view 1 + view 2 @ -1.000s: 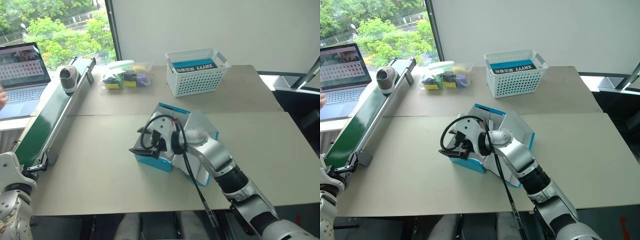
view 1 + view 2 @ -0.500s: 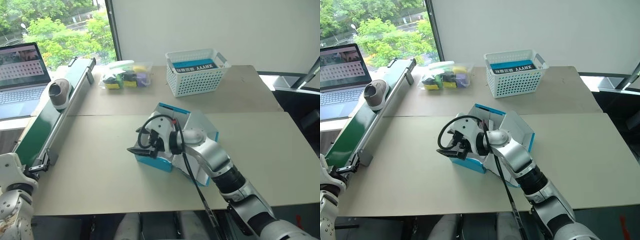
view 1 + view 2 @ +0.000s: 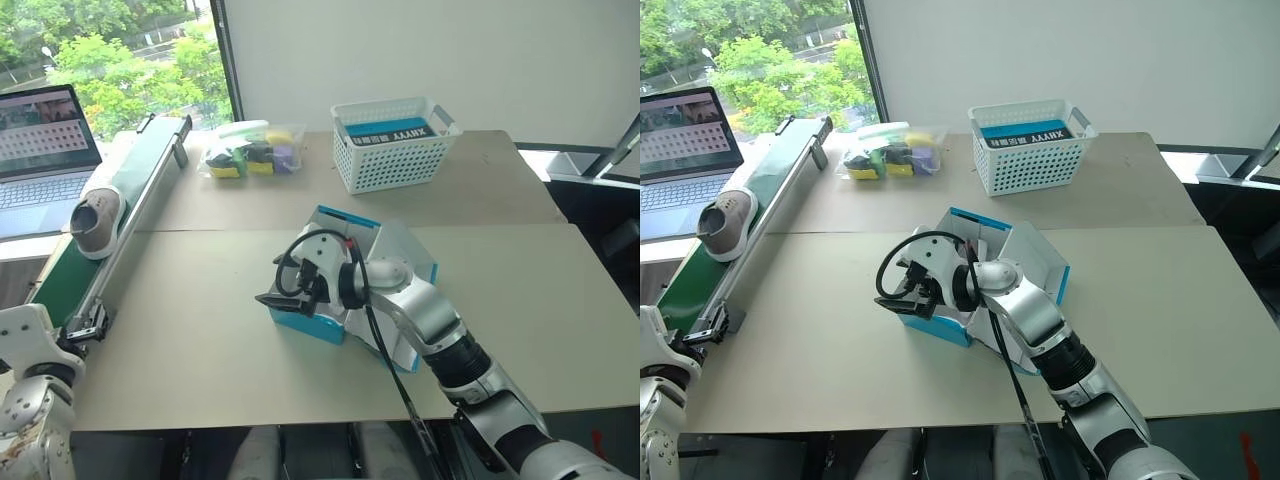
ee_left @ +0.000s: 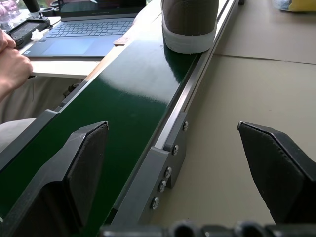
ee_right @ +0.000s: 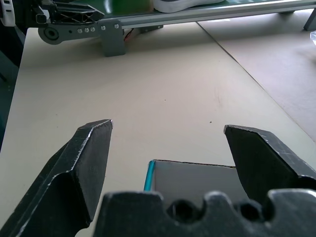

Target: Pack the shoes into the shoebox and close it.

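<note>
One greyish-brown sneaker (image 3: 95, 221) seen lying on green conveyor belt (image 3: 75, 262) at left edge of worktop (image 3: 200, 330), about halfway along belt, pale sole toward worktop side. Same sneaker (image 4: 190, 22) visible in left wrist view, standing on belt surface, well ahead of left pincer (image 4: 190, 168). Left pincer spread wide, nothing between fingers (image 4: 86, 158); one finger over belt, the other over worktop, belt's metal side rail (image 4: 177, 128) running between them. Pincer apart from sneaker.

Bright blue shoebox (image 3: 340, 275) near middle of worktop, lid flap open toward right, white inside showing. Cannot tell whether anything lies in box: right arm covers most of interior. Right pincer (image 3: 285, 298) held over left end of box, pointing toward conveyor. In right wrist view, right pincer (image 5: 168, 163) also spread wide and empty, blue box corner (image 5: 150, 175) just below and between fingers (image 5: 94, 153).

Elsewhere on worktop: white lattice basket (image 3: 392, 150) at far side, holding blue lettered item (image 3: 388, 129); clear bag of yellow, dark and purple objects (image 3: 250, 152) near far end of conveyor. Open laptop (image 3: 42, 150) on separate surface left of belt. Person's hand (image 4: 12, 61) resting near laptop edge in left wrist view.
</note>
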